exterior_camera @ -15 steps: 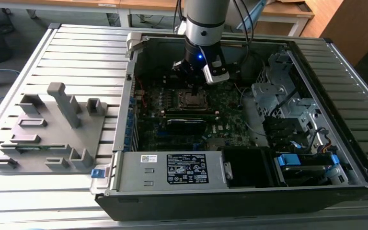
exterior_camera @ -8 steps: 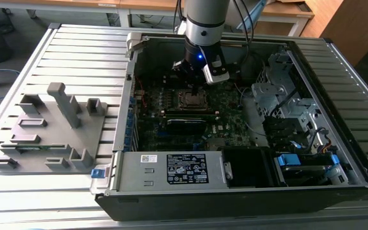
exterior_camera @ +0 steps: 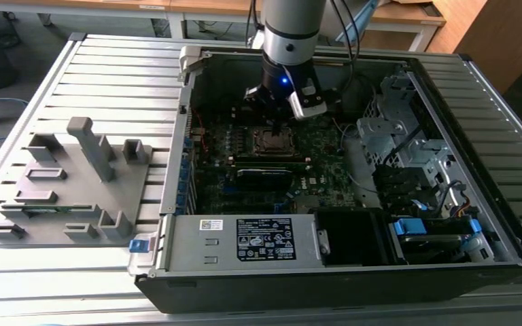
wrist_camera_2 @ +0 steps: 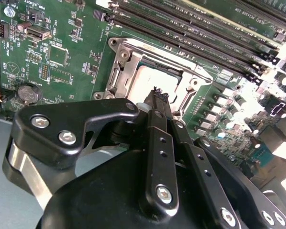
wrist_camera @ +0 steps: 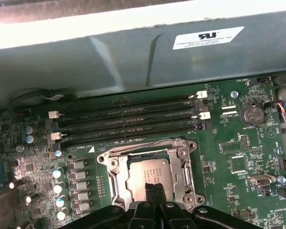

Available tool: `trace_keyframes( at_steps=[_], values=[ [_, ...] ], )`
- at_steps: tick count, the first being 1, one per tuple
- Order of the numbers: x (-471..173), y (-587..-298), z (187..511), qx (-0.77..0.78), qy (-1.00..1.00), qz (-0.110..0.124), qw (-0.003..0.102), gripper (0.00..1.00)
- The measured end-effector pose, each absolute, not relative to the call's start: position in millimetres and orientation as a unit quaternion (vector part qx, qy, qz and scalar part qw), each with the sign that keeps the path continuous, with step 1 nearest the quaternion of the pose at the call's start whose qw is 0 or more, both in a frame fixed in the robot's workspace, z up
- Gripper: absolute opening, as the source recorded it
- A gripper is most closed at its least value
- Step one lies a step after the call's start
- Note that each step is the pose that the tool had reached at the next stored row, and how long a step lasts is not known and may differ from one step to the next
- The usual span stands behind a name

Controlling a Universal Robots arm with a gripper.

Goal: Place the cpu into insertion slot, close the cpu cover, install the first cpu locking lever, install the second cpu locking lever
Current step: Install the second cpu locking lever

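In both wrist views the cpu (wrist_camera: pixel 155 168) (wrist_camera_2: pixel 145 76), a grey-silver square chip, lies flat in the insertion slot (exterior_camera: pixel 270 140). The cpu cover (wrist_camera: pixel 115 175) (wrist_camera_2: pixel 121 59), a silver frame, lies down around it. A thin metal locking lever (wrist_camera: pixel 138 144) runs along the socket's edge beside the memory slots. My gripper (wrist_camera: pixel 152 187) (wrist_camera_2: pixel 158 94) (exterior_camera: pixel 274 112) hovers just above the chip's near edge, its two black fingers pressed together with nothing between them. The fingers hide part of the chip and the near side of the cover.
Several long black memory slots (wrist_camera: pixel 128 119) run beside the socket, and a coin battery (wrist_camera: pixel 251 114) sits further off. The grey case wall (wrist_camera: pixel 133 57) rises behind the slots. A power supply (exterior_camera: pixel 242 241) fills the case front. A grey fixture (exterior_camera: pixel 71 183) stands outside, at the exterior view's left.
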State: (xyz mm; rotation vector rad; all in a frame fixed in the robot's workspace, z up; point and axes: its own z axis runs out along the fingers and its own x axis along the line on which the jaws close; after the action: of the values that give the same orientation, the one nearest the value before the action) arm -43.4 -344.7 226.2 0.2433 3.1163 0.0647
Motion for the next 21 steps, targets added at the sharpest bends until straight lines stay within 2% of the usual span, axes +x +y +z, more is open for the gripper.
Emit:
trace_keyframes(
  at_steps=[21],
  values=[
    [-42.7, -349.1, 231.2, 0.074, 0.997, 0.018, 0.008, 0.11]
  ],
)
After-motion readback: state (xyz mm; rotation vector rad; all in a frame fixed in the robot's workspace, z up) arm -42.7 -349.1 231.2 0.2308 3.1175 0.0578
